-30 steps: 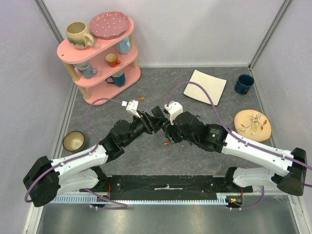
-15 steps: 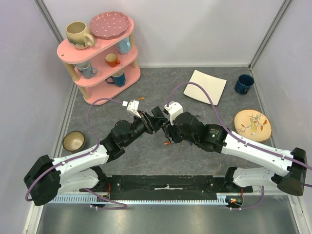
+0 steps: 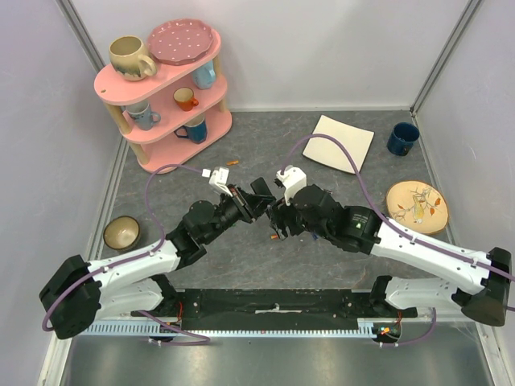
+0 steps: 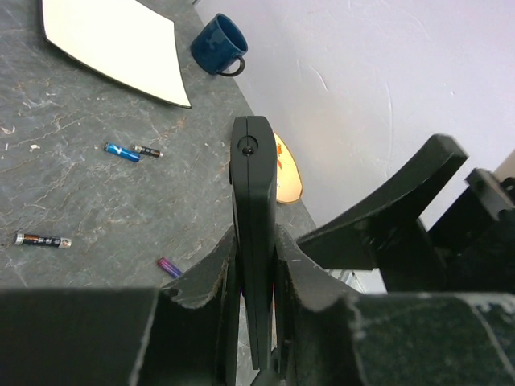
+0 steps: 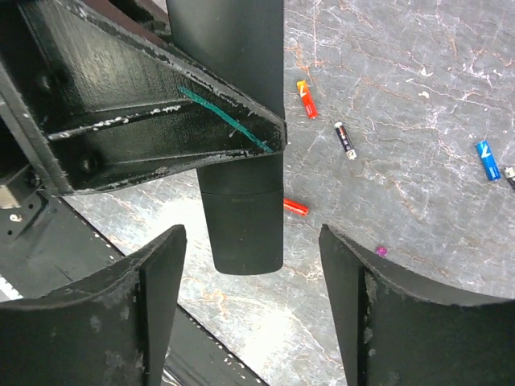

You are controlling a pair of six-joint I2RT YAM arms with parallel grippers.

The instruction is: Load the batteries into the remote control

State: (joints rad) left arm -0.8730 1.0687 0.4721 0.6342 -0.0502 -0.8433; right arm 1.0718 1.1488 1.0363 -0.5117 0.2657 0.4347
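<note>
One remote is held edge-on in the left hand, whose fingers are closed narrowly on its two flat faces. It is raised above the bench, near the middle. The right hand is spread wide. One end of the remote is seen between its two fingers, with a gap on each side.

Six batteries are counted in the right wrist view: one orange, one black, one red, one blue, one purple partly hidden behind a finger, and one dark one cut off by the frame edge beside the blue. All six lie loose on the bench, apart from the remote.

Around them six mugs are counted, five on the pink shelf and one navy at the far right. Three plates are seen: one pink on the shelf top, one white square and one wooden round. One bowl sits at the left.
</note>
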